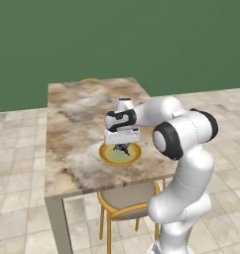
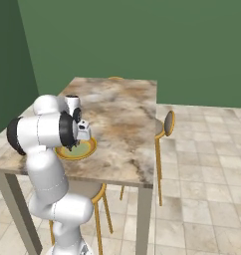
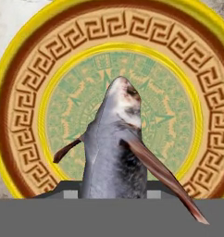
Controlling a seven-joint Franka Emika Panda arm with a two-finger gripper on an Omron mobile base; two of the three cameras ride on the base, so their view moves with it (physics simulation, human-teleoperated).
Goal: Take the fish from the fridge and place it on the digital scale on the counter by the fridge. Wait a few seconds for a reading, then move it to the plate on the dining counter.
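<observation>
One gripper clamped on fish just above plate, dining counter w/ chair beside.

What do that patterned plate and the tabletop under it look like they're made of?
The plate looks like glazed ceramic: a glossy yellow rim, a brown band with a key pattern and a green centre, though painted plastic can't be ruled out. The dining counter looks like polished marble or stone, judging by its mottled beige-brown veining, on thin grey legs that may be metal.
</observation>
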